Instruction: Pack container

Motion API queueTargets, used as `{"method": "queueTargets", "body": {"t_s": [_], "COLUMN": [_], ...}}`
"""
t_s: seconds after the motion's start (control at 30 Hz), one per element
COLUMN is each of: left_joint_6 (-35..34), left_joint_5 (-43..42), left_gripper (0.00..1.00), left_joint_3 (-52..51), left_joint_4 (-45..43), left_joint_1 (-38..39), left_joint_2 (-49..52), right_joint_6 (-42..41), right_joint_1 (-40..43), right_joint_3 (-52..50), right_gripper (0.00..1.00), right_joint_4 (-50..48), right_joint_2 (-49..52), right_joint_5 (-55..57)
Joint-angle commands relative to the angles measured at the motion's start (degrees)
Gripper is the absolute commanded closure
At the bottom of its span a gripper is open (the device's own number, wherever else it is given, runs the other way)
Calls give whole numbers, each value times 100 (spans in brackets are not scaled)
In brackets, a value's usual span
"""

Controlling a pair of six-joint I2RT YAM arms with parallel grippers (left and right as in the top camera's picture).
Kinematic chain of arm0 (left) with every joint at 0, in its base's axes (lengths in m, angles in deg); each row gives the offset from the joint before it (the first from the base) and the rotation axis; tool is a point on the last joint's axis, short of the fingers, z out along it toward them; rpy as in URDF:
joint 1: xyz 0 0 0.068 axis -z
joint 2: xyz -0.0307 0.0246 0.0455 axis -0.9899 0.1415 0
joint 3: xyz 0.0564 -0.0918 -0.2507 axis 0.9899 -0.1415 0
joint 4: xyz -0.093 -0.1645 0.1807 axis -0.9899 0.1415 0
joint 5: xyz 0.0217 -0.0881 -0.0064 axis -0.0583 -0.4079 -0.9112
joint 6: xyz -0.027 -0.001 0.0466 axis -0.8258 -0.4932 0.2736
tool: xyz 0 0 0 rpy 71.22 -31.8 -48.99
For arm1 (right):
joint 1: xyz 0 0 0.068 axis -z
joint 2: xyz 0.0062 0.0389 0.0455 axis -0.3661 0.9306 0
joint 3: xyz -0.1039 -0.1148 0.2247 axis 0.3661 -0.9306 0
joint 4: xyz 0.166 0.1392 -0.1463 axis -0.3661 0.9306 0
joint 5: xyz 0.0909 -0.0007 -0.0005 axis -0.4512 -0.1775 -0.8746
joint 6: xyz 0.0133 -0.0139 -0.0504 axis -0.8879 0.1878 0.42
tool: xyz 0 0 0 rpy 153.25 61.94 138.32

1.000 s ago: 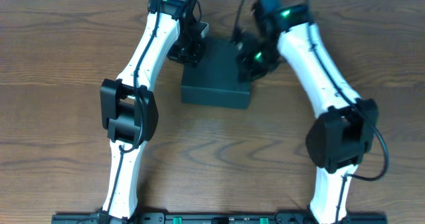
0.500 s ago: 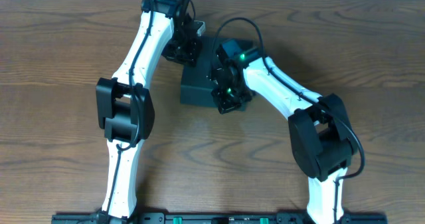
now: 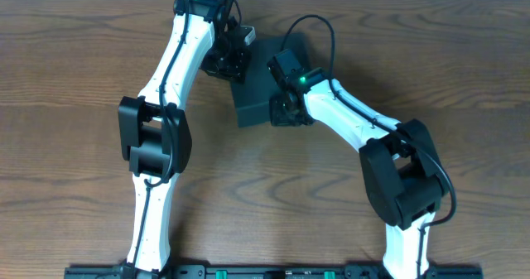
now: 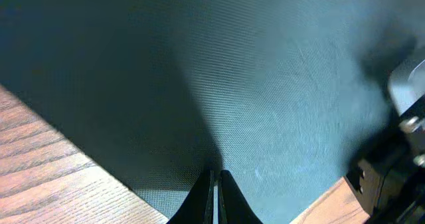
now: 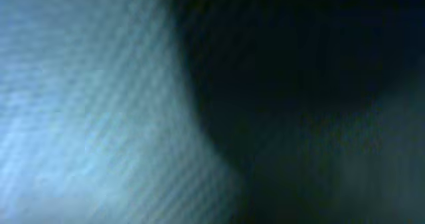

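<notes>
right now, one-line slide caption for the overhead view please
Left gripper at the far-left side and right gripper at the near edge of the dark container on a wooden table.

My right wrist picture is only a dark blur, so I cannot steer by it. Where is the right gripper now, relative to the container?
Observer: In the overhead view, the right gripper is at the near edge of the container, right against it or on it.
Operator: Is the container open?
Observer: It looks closed. The overhead view shows one flat dark top.
Operator: And the left gripper?
Observer: In the left wrist view, the left gripper has its fingers closed together just over the container's top, near the edge where the wooden table begins.
</notes>
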Motion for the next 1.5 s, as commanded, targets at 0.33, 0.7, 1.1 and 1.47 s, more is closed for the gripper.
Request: {"method": "queueTargets", "body": {"t_s": [0.33,0.7,1.1,1.47], "left_joint_6": [101,103,-219,-2634], "left_joint_5": [131,131,94,734], "left_gripper": [94,94,94,94], "left_joint_3": [-109,-109,50,278], "left_joint_4": [63,63,-61,-780], "left_joint_1": [-59,-59,-76,-824], "left_joint_2": [81,81,-68,-599], "right_joint_6": [-629,-782,503,592], "right_joint_1": [17,162,879,2218], "right_joint_3": [-2,-2,-2,-2], "right_gripper": [98,99,98,98], "right_joint_4": [-807,-1539,-1443,-2769], "right_joint_2": [42,-17,-1320,-778], "right_joint_5": [-337,-1325,55,-470]}}
